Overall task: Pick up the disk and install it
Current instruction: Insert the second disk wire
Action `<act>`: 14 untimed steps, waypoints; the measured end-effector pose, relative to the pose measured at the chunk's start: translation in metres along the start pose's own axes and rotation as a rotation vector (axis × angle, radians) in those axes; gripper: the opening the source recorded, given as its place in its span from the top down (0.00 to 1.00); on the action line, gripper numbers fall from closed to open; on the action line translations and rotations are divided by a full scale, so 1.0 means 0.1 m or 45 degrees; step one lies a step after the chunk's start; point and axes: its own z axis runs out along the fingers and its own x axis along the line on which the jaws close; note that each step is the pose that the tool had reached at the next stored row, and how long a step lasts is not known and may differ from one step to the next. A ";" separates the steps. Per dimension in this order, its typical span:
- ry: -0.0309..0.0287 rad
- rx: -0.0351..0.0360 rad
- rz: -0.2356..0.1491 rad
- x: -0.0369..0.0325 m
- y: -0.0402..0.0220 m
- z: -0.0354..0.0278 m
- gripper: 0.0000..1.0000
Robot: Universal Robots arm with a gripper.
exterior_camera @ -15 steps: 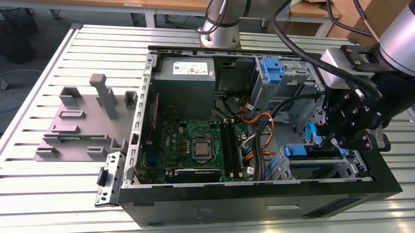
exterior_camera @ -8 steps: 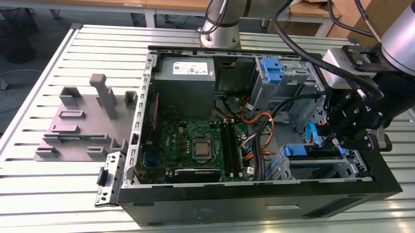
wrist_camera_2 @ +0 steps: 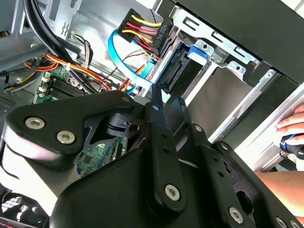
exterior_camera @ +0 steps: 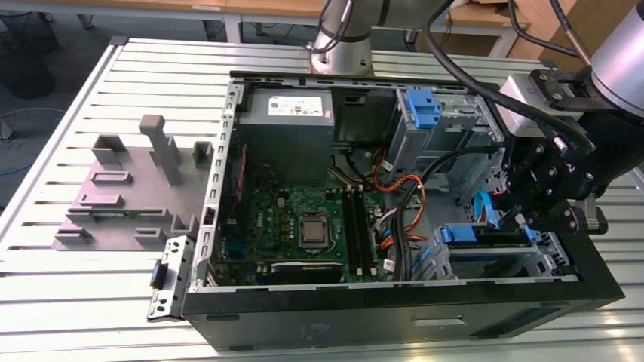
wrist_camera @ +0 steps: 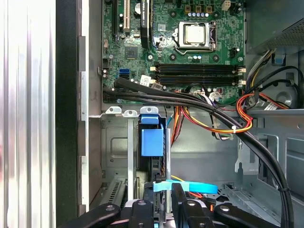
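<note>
A: What's on the surface (exterior_camera: pixel 81 302)?
B: An open case (exterior_camera: pixel 403 309), board (exterior_camera: pixel 302 226) inside.
A: The disk (exterior_camera: pixel 483 235)?
B: Edge-up in the drive cage at the exterior view's right, cables plugged into it in the second wrist view.
A: The pincer (exterior_camera: pixel 523 219)?
B: Just above the disk; its fingers (wrist_camera: pixel 178 199) look nearly together around the blue cable (wrist_camera: pixel 185 187), clamped on nothing I can confirm.

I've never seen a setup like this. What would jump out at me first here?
First, the open computer case lying on the slatted metal table, its green motherboard bare in the middle. Next, the black robot hand reaching down at the exterior view's right, over the drive bay where the disk with its blue bracket sits. A bundle of orange and red wires runs between the board and the bay.
</note>
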 end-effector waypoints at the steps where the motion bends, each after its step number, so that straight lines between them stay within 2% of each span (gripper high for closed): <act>1: 0.0000 0.0000 0.000 -0.004 0.000 0.000 0.71; 7: -0.0002 0.0000 0.000 -0.011 0.000 0.002 0.71; 14: -0.0001 0.0000 0.000 -0.069 -0.014 0.004 0.71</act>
